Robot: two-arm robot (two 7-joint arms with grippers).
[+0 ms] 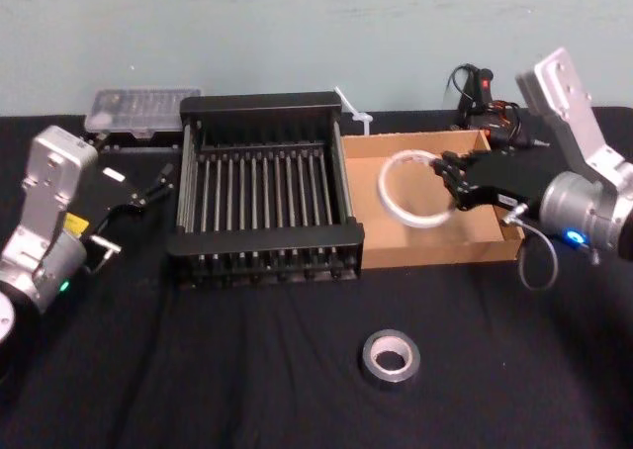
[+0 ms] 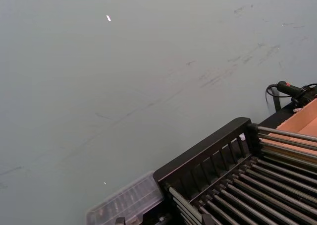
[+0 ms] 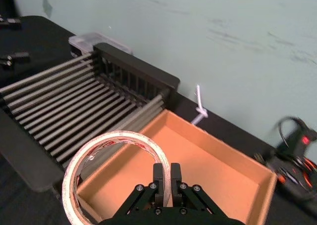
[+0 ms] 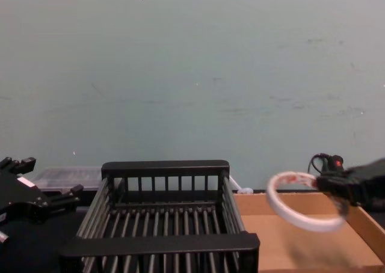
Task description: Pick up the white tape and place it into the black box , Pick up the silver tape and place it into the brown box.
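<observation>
The white tape (image 1: 410,188) is gripped by the right pincer (image 1: 451,182) above the brown box (image 1: 465,243). The black box (image 1: 263,186) lies to its left. The left pincer (image 1: 148,189) is held open, idle.

Right arm: enters head view at 3 o'clock, forearm angled in toward 9 o'clock, wrist approx. level. Right gripper (image 1: 447,179): raised off table, fingers (image 3: 163,178) clamped on rim of white tape (image 1: 411,188), roll tilted. Left arm: at 9 o'clock, bent, idle. Left gripper (image 1: 156,185): pts toward 1 o'clock, fingers spread, holding nothing.
</observation>
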